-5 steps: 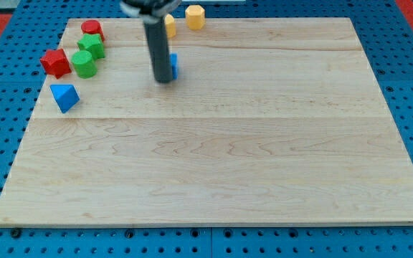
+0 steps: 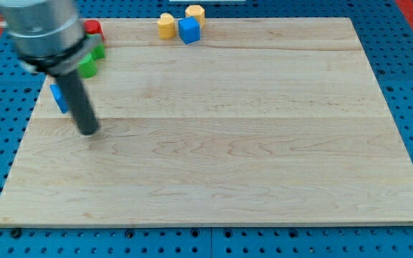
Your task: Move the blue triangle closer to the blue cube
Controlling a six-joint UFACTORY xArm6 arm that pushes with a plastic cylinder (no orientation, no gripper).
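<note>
My tip rests on the wooden board at the left, just near-right of the blue triangle, which my rod partly hides. I carry no claw, only this rod. The blue cube sits far off, touching two yellow blocks.

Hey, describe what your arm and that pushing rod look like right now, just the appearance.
My arm's end is a blurred, light grey metallic cylinder at the view's top left. Below it hangs a straight, dark grey to black round rod, ending in my tip. No cables, markings or labels are visible.
</note>
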